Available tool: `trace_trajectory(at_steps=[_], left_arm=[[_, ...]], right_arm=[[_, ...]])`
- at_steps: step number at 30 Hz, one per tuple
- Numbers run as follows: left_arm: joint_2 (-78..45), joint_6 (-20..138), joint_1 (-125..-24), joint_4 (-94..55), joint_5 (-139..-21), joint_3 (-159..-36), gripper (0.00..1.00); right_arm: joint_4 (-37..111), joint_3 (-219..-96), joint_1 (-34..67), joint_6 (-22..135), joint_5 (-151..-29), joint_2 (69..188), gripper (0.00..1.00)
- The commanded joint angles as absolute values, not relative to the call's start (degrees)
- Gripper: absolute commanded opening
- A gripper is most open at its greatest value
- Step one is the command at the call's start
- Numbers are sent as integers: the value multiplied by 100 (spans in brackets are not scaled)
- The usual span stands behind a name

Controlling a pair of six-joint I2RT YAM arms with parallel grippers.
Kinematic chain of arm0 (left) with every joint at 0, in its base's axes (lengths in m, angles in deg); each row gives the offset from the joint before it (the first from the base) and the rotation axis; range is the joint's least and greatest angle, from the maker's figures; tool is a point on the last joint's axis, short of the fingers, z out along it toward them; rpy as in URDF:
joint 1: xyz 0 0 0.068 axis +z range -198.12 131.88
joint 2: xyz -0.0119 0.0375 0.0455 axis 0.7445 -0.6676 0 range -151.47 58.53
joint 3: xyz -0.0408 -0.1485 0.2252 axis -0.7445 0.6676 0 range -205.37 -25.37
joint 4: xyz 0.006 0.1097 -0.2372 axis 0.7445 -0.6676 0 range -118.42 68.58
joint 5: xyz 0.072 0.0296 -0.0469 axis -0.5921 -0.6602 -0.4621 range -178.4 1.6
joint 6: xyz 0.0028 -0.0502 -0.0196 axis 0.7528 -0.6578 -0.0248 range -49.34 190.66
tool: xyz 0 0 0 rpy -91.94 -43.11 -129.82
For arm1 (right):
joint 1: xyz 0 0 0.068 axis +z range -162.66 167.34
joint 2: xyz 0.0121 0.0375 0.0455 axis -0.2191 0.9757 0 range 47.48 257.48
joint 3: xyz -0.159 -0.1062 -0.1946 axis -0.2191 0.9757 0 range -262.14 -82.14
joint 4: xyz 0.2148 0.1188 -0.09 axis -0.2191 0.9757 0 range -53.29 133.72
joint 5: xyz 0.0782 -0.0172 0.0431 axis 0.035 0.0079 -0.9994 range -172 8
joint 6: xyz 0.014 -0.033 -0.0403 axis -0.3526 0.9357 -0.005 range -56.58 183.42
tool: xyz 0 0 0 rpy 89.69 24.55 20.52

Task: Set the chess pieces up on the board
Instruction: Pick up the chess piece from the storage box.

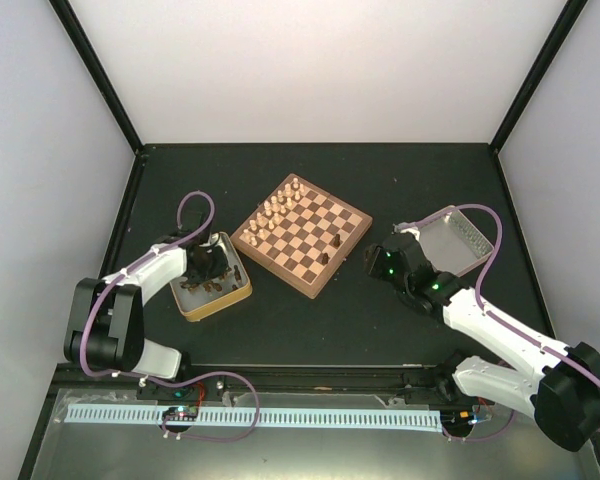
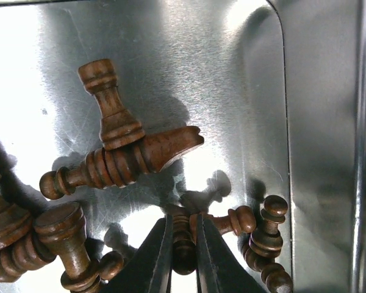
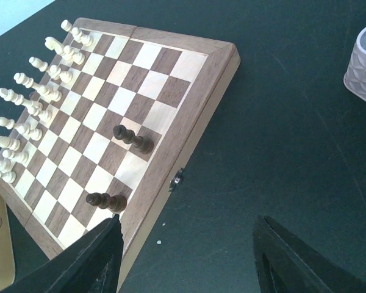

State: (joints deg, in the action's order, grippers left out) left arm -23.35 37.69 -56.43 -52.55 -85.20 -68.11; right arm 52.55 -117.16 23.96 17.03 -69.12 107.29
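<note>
Early stage: only 2 dark chess pieces [image 3: 133, 139] are on the board [image 3: 198, 119], the rest lie in the tray [image 2: 232, 73]. There the left end effector [image 2: 183, 223] is clamped on a pawn [image 2: 183, 250]. The right end effector [image 3: 186, 229] is part open and empty, beside the board.

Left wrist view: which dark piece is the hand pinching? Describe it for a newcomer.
Find the metal tray left of the board. At the picture's bottom edge the left hand is shut on a small dark piece. It alone sits between the black fingers; neighbours lie loose.
</note>
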Motion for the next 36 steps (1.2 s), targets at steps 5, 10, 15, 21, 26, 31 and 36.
trace_trajectory(at_steps=[5, 10, 15, 21, 26, 31, 36], left_arm=[[-1904, 3931, -5619, -5556, -8900, -7143, 6], [-1537, 4004, -5616, -5876, -9046, -7360, 7], [-1336, 4063, -5611, -6023, -9063, -7445, 8], [-968, 4278, -5625, -6038, -8525, -7499, 8], [-580, 4165, -5688, -6137, -7743, -7572, 10], [-412, 3860, -6080, -6037, -7198, -7769, 11], [-642, 3797, -6585, -5936, -7176, -8253, 11]], right_arm=[[5188, -11870, 2375, 1745, -6848, 10663, 59], [5149, -11853, 2375, 1720, -6891, 10678, 59], [5140, -11844, 2376, 1714, -6927, 10682, 59], [4840, -11882, 2381, 1955, -7405, 10716, 59], [4255, -12108, 2382, 2317, -8657, 11069, 59], [3778, -12652, 2398, 2339, -10142, 11853, 62], [3314, -13286, 2520, 1939, -11248, 12697, 65]])
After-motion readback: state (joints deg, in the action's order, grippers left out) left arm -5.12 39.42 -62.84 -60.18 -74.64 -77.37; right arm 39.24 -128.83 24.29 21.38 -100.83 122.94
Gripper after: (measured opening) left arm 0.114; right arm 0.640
